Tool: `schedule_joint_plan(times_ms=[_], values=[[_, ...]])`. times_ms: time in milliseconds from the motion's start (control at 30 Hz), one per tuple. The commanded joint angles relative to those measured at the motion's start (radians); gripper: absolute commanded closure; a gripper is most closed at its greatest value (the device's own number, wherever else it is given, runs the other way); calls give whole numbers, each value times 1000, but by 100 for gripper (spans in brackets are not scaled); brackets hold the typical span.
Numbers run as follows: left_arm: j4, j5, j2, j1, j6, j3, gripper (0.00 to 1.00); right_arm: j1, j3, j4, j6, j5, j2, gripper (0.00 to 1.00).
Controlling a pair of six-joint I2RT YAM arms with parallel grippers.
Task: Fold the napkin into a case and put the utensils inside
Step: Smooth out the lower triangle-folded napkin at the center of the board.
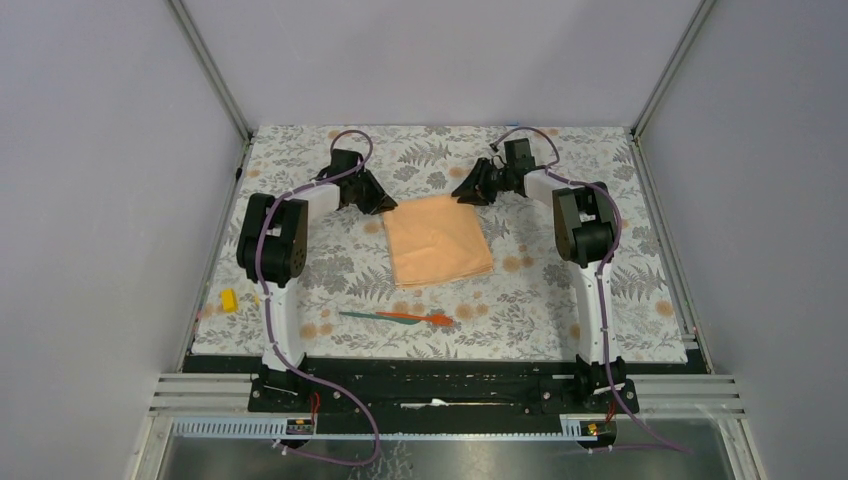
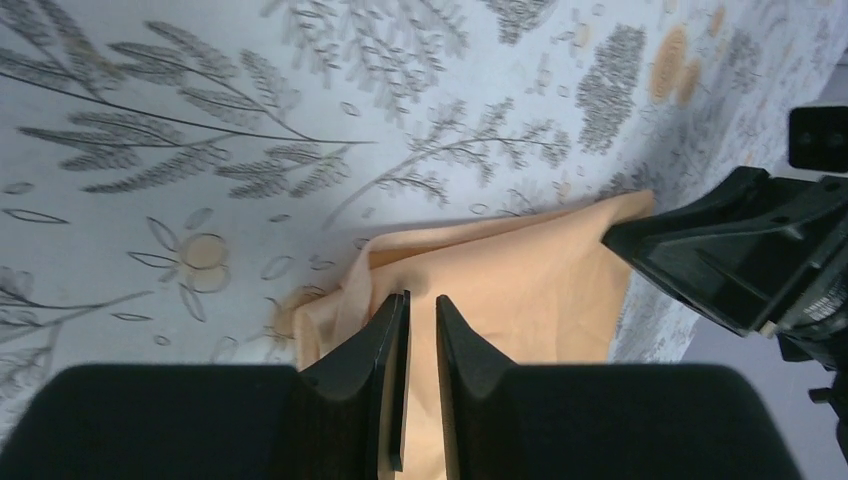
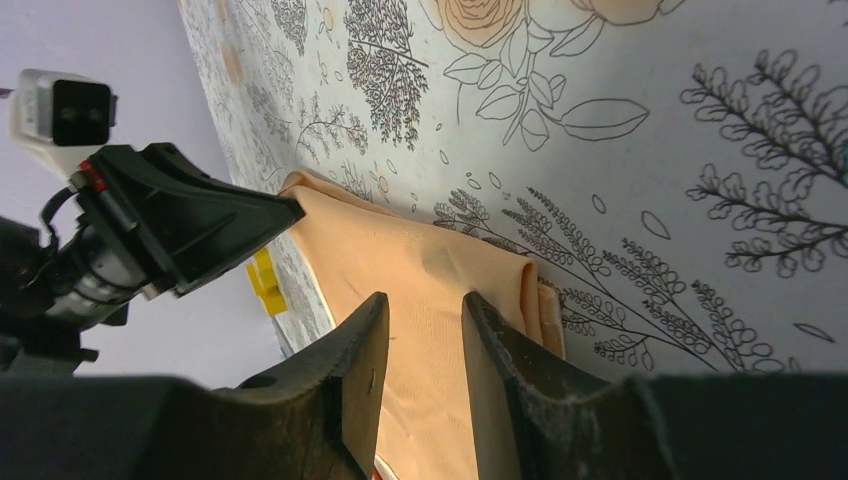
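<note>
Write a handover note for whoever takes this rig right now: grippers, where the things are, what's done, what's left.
Left gripper: fingers nearly together at the far-left corner of the napkin; unclear whether cloth is pinched.
Right gripper: fingers partly closed at its far-right corner.
The napkin lies mid-table, broad, layered edges suggesting a first fold.
Utensils: teal and orange pieces on the tablecloth, between napkin and arm bases, untouched.
Left to do: fold it narrow, slide the utensils inside.
</note>
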Motion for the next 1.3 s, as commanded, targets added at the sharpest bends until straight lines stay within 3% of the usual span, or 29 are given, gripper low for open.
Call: schedule_joint_plan(times_ms=[0,233,433,600,800,1000,1267], values=[[3,-48,48,20,44,1,80,-15,0,17,-28,-3,19,59],[-63,-66,20,20,86,8,79,-14,98,-164,-155,46,-11,51],[-99,30,-57,20,99,41,72,11,148,-386,-281,142,-140,41],[-138,74,-195,20,129,20,59,56,-68,-399,-302,122,-342,35],[-164,145,-339,19,166,-34,44,124,-435,-268,-244,42,-527,34],[-164,206,-462,19,196,-160,40,141,-667,-230,-268,80,-649,34],[-180,230,-616,18,208,-285,38,113,-792,-206,-300,273,-660,34]])
